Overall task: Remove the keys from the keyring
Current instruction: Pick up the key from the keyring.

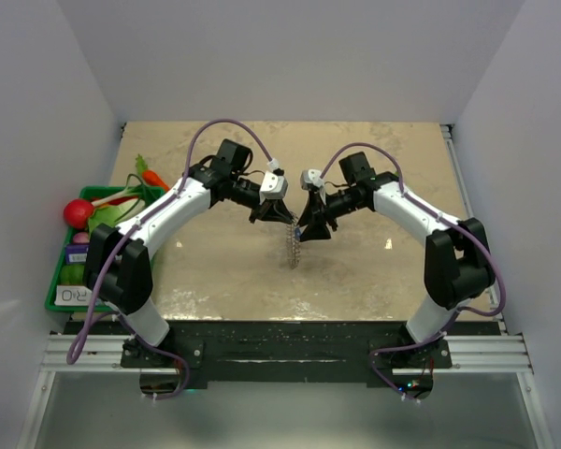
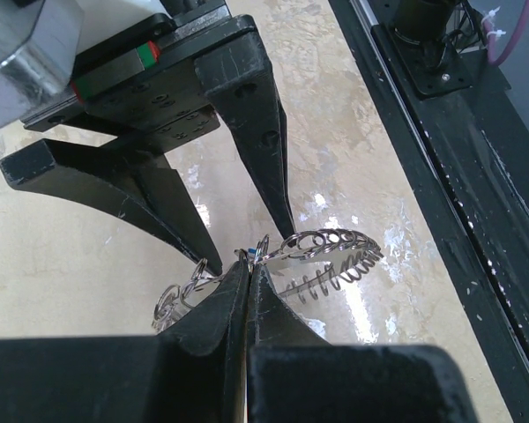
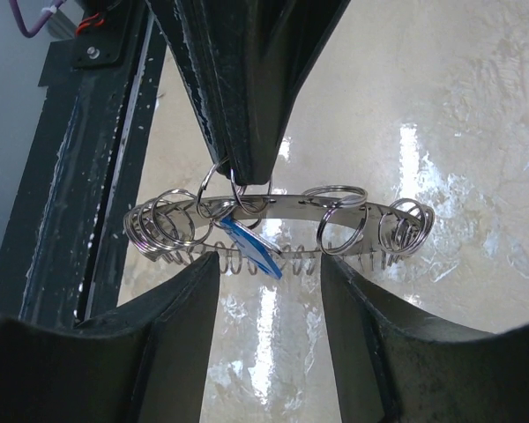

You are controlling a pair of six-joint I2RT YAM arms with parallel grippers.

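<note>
At the left edge of the desk (image 1: pixel 224 271) a green tray (image 1: pixel 54 285) of toy vegetables stands well apart from the work. Toward the middle, the left pincer (image 2: pixel 249 269) is clamped tight on the top of the keyring (image 3: pixel 286 204), holding it up so that the grey coiled loop hangs clear above the desk. Several small split rings (image 3: pixel 333 211) are threaded along the loop. The key (image 3: pixel 247 245), silver with a bright blue head, dangles from the loop just below the left pincer's tips, so it is not off yet. To the right, the right pincer (image 3: pixel 269 273) faces the loop with its jaws standing apart, one on either side of the blue head, gripping nothing. Whether a finger brushes the coil I cannot tell.

By my reading the task is at an early-to-middle stage: the ring is lifted and steadied, and the second pincer is lined up. What is left is the main part, closing on the key and working it off the loop
</note>
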